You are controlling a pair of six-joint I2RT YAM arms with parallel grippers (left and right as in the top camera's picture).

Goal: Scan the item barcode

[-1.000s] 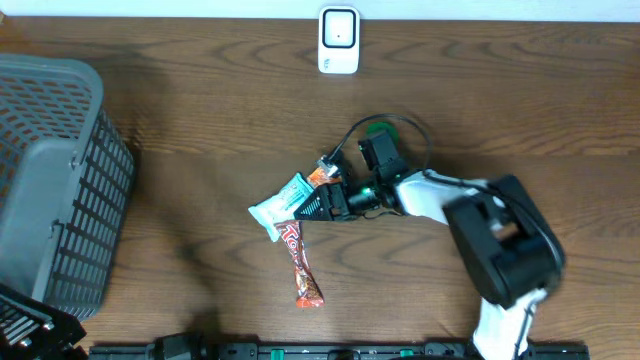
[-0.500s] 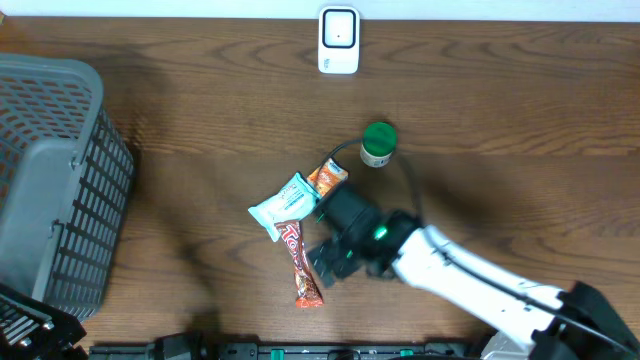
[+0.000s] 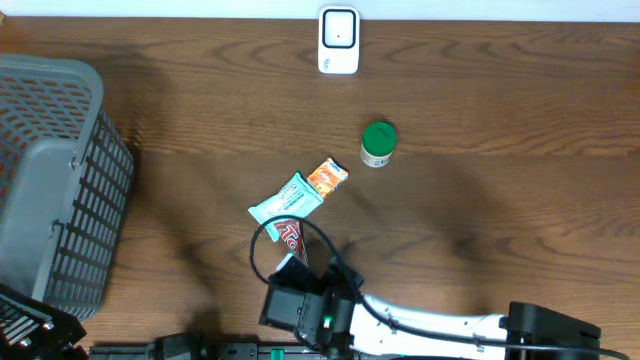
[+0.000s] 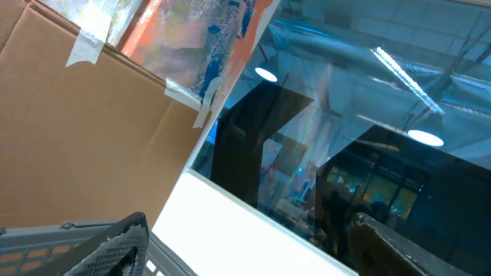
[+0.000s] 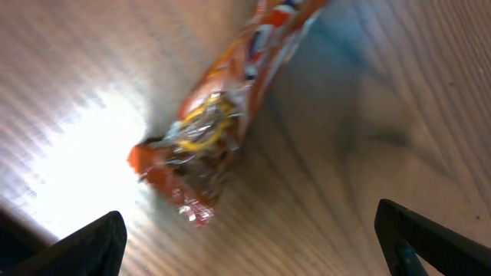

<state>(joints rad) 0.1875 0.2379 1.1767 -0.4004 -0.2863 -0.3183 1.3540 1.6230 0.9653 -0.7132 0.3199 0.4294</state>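
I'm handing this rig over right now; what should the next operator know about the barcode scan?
Left pincer: open, empty, its camera facing upward.
Right pincer: open, low over the candy bar, not gripping it.
Scanner: standing at the far side, well beyond the candy bar.
Done: nothing held yet.
Left: grasp the candy bar, show its barcode to the Scanner.

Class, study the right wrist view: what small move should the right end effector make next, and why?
Probably lower straight down and close on the candy bar. The right end effector is open above the table and holds nothing. The bar's crimped end lies between its fingers, so a short descent should bring it into the grip.
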